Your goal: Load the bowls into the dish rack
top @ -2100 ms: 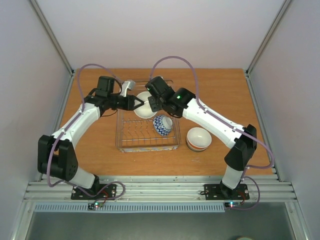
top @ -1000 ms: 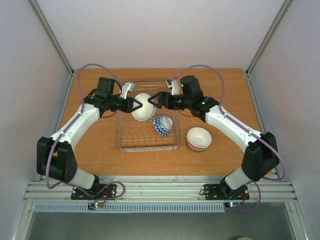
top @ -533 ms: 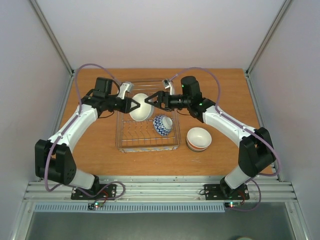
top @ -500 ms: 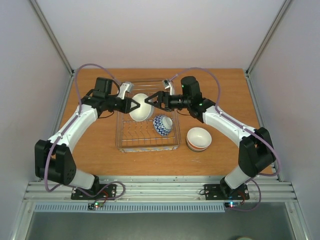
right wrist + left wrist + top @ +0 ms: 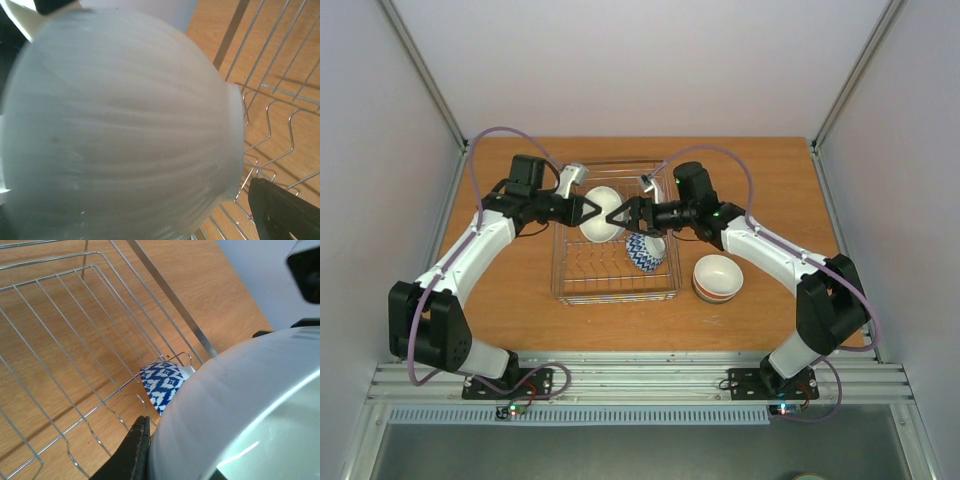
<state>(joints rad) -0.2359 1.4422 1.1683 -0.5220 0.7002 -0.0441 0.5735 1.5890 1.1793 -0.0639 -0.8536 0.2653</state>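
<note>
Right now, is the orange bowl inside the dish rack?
No, the orange bowl sits on the table beside the dish rack.

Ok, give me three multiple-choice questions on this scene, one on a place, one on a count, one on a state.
1. Where is the orange-banded bowl? A on the table, right of the dish rack; B inside the rack; C in a gripper.
2. How many bowls show? A two; B three; C five.
3. The left gripper is: A open; B out of view; C shut on the white bowl.
Key: A, it sits on wood beside the rack; B, white, orange-banded and a blue-patterned bowl; C, it pinches the rim.
</note>
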